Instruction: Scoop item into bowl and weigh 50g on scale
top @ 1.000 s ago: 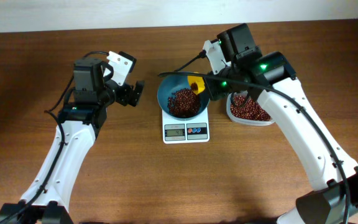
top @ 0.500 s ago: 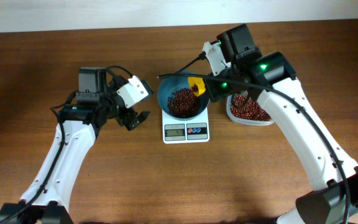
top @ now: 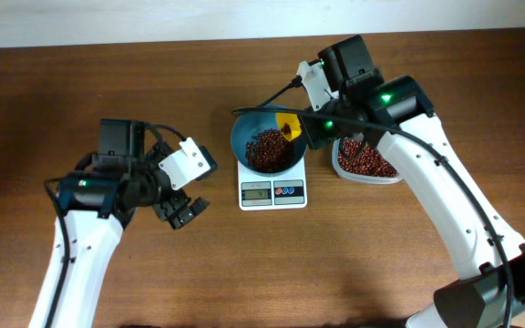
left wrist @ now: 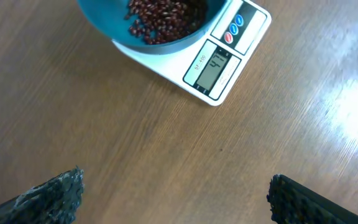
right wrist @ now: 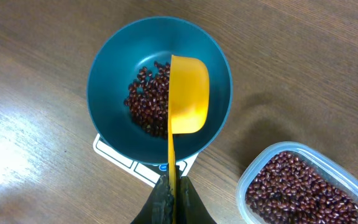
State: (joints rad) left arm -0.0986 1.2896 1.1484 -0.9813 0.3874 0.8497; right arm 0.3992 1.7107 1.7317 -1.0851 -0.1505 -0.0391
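The teal-blue bowl (top: pixel 266 146) sits on the white scale (top: pixel 272 190) and holds a pile of red-brown beans (top: pixel 267 149). My right gripper (top: pixel 315 128) is shut on the handle of a yellow scoop (top: pixel 287 124), held tilted on edge over the bowl's right side; the right wrist view shows the scoop (right wrist: pixel 187 102) over the beans (right wrist: pixel 146 107) in the bowl (right wrist: pixel 107 78). My left gripper (top: pixel 184 213) is open and empty above bare table left of the scale. The left wrist view shows the bowl (left wrist: pixel 101 18) and the scale's display (left wrist: pixel 214 65).
A clear plastic container (top: pixel 365 162) full of beans stands right of the scale, under my right arm; it also shows in the right wrist view (right wrist: pixel 300 190). The table's far edge meets a white wall at the top.
My left gripper has pulled away from the bowl's left side, moving toward the front of the table and a little left. The right arm and scoop have not moved.
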